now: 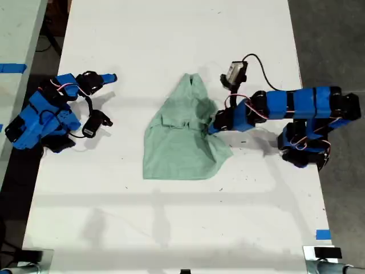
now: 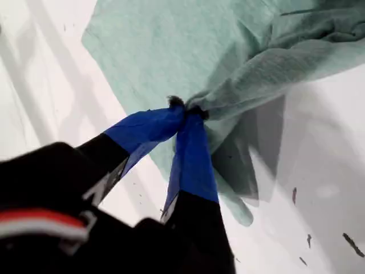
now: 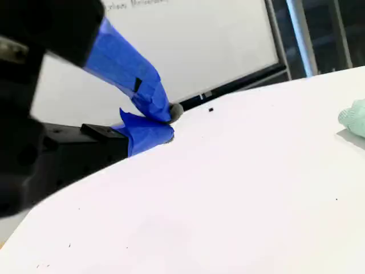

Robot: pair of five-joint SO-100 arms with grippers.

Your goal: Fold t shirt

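T shirt [image 2: 171,51] fabric is pinched in my first hand [image 2: 187,109]; second hand [image 3: 165,123], nearly closed, holds nothing.

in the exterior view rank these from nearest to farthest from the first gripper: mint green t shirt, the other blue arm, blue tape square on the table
1. The pale mint-green cotton t shirt, mid-table: my first gripper is pinching its edge on the exterior view's right.
2. The small blue tape square, near the exterior view's lower right table edge.
3. My second gripper and its blue arm, at the exterior view's left, clear of the cloth.

Items 2 and 3 are nearly too close to call.
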